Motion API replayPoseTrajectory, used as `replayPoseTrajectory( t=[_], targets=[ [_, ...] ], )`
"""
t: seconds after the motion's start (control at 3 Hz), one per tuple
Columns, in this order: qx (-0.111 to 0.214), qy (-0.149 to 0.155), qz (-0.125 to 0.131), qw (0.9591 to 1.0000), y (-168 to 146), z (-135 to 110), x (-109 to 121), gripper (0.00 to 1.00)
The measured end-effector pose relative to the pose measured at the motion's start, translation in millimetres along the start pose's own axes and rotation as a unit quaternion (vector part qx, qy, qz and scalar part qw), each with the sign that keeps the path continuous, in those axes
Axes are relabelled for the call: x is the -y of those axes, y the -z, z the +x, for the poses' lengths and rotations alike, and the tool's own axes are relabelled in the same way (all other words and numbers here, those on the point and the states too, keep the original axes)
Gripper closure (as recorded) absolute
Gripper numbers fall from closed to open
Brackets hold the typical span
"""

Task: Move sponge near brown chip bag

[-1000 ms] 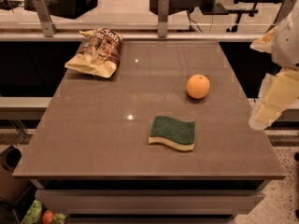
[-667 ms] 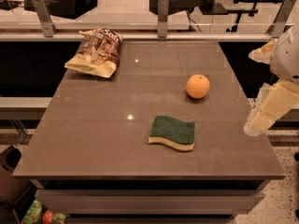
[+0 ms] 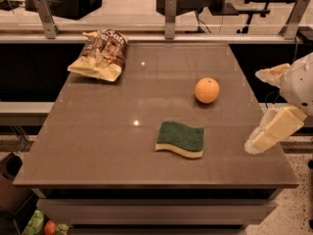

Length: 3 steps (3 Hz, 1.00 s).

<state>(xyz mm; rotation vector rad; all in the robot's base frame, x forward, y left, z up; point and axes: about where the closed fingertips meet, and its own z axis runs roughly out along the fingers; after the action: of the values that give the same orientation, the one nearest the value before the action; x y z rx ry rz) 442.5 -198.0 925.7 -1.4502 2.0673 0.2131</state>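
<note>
Nearest the camera, below the front edge of the table (image 3: 98, 151) and far down to the left of my jaws, lie some green and red items (image 3: 43, 225) that I cannot identify.

On the tabletop, the sponge (image 3: 180, 139) lies flat with its green side up and its pale yellow layer showing along the near edge. It sits left of my jaws and slightly nearer the camera, well apart from them.

My gripper (image 3: 254, 109) hangs at the table's right edge, touching nothing. The jaws are spread wide with nothing between them. One pale finger (image 3: 276, 129) slants down toward the table edge, and the other sits higher and farther back.

Beyond the sponge, left of my upper finger, an orange (image 3: 207, 90) rests on the surface, near the sponge but clear of it.

Farther still, at the far left corner, the brown chip bag (image 3: 100, 55) lies crumpled. It is the thing on the table farthest from my jaws, and well apart from the sponge.

Behind the table a rail (image 3: 220, 37) runs across the view, carrying upright metal posts (image 3: 169, 16).
</note>
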Motion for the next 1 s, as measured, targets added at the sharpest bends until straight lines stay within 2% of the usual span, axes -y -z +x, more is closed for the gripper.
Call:
replayPoseTrajectory(
  t=[0.33,0.67,1.0],
  targets=[
    [0.053,-0.01,-0.011,0.9985,-21.7,0.0,-1.6,0.0],
    [0.094,-0.014,-0.027,0.9951,-44.1,-3.0,-3.3,0.0],
    [0.12,-0.016,-0.045,0.9917,-64.3,-5.1,-6.2,0.0]
  ],
)
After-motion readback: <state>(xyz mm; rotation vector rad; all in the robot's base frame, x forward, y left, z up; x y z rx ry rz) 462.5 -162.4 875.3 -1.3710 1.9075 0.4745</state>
